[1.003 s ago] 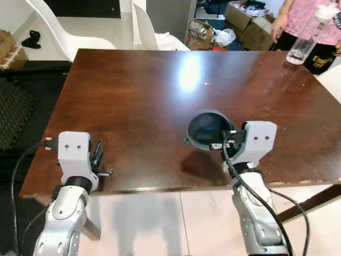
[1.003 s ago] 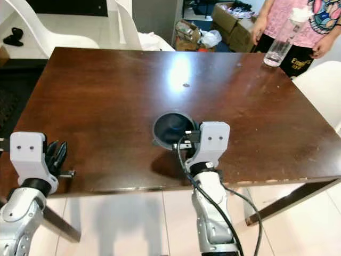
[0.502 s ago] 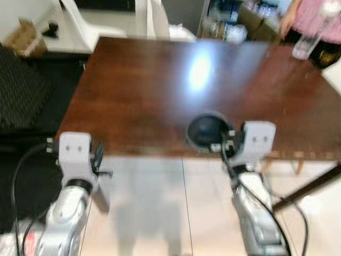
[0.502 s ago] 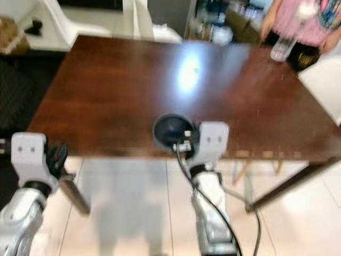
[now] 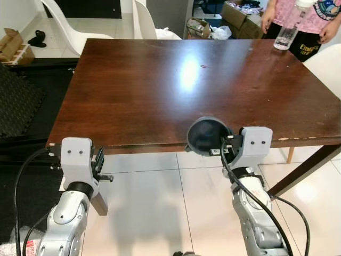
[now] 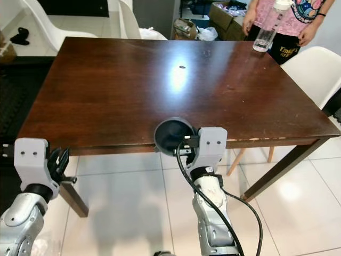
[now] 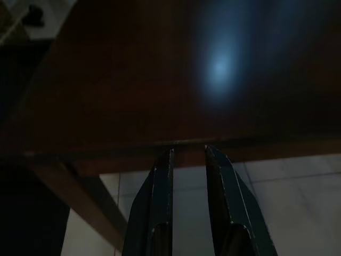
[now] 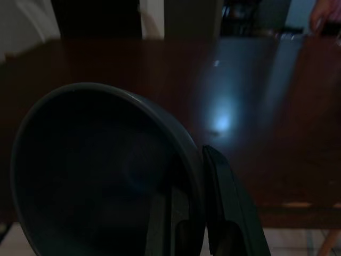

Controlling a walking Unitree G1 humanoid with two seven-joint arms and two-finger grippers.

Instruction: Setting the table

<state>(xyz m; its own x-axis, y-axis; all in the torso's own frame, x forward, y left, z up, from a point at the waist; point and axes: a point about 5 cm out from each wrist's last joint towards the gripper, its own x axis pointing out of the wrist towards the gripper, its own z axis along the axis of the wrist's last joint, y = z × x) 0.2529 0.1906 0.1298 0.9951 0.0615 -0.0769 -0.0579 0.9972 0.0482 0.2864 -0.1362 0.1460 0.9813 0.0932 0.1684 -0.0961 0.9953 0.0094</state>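
Brown table (image 5: 160,90), white chairs (image 5: 66,21), tiled floor (image 5: 154,202).

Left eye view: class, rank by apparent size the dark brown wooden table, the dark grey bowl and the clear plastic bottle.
1. Dark brown wooden table, by far the largest.
2. Dark grey bowl, held by the right gripper; it is nearer the camera, so it looks enlarged.
3. Clear plastic bottle, far off and partly cropped, looks smallest.

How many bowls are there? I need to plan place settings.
1: a dark grey bowl, gripped at its rim by the right pincer, at the table's near edge.
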